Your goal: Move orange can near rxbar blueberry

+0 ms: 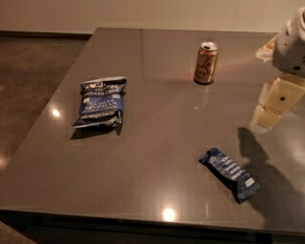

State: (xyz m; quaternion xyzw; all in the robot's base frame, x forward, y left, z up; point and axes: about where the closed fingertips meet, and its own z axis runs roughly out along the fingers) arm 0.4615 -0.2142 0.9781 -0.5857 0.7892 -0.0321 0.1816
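Upright on the far right part of the smooth dark grey bench (pixel 157 138): slim golden-orange metal drink can (pixel 206 62) with dark script lettering and a silver top, a faint reflection beneath it on the glossy surface. Standing free, untouched by the robot.

Nearer the front edge, right of centre: small flat elongated dark blue bar wrapper (pixel 230 174) with white text lines and a pale label at its lower right end. Lying flat and skewed diagonally, upper left to lower right. Well apart from the can, with bare bench between the two.

At the right edge of the view, above the bench: cream-coloured hand (pixel 271 106), hanging below a rounded white arm housing (pixel 291 45) and angled down and to the left. To the right of the can and clear of it, farther back than the bar wrapper. Fingers spread wide open. Dark shadow (pixel 267 190) of the arm cast across the bench just right of the bar wrapper, reaching its lower end.

On the left half of the bench: larger puffy blue chip bag (pixel 100 101) with white lettering, lying flat, far from can, wrapper and hand.

Beyond the bench on the left, brown speckled floor (pixel 33 71); along the top, pale wall (pixel 143 12). Small bright light spots reflected on the near part of the bench.
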